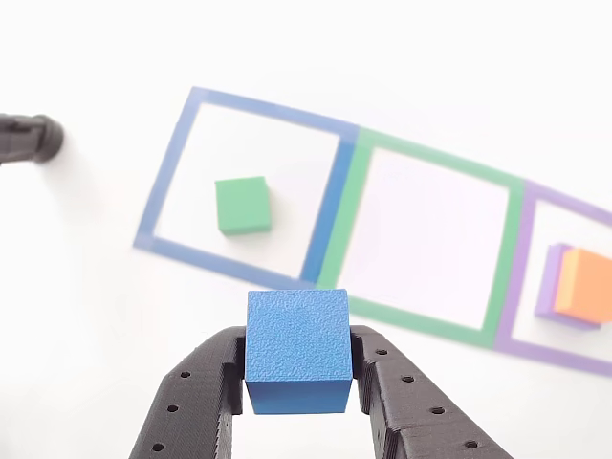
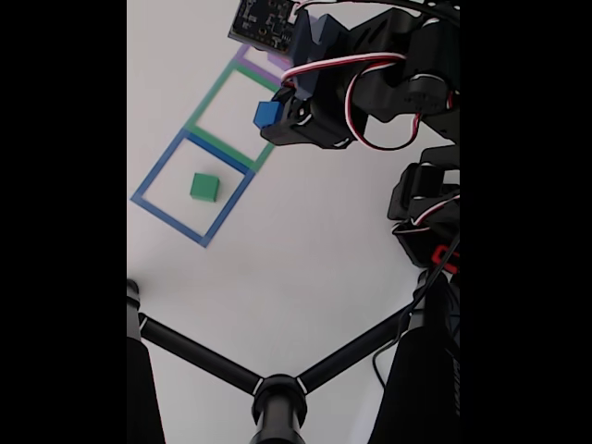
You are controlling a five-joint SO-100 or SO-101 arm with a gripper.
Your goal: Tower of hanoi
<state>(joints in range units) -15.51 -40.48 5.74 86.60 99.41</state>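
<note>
My gripper (image 1: 297,368) is shut on the blue cube (image 1: 297,346), holding it above the table near the border between the blue and green outlines. The fixed view shows the same blue cube (image 2: 266,114) in the gripper (image 2: 270,117) above the green outline (image 2: 215,92). The green block (image 1: 242,205) lies flat inside the blue outline (image 1: 163,182), also seen as the green block (image 2: 203,187) in the fixed view. At the right, the orange block (image 1: 589,285) sits on the purple block (image 1: 549,287) inside the purple outline (image 1: 516,277).
The green outline (image 1: 349,206) in the middle holds nothing. A black cylindrical part (image 1: 29,139) lies at the left edge. In the fixed view a black tripod-like stand (image 2: 277,398) spans the bottom and the arm's body (image 2: 425,203) stands at the right.
</note>
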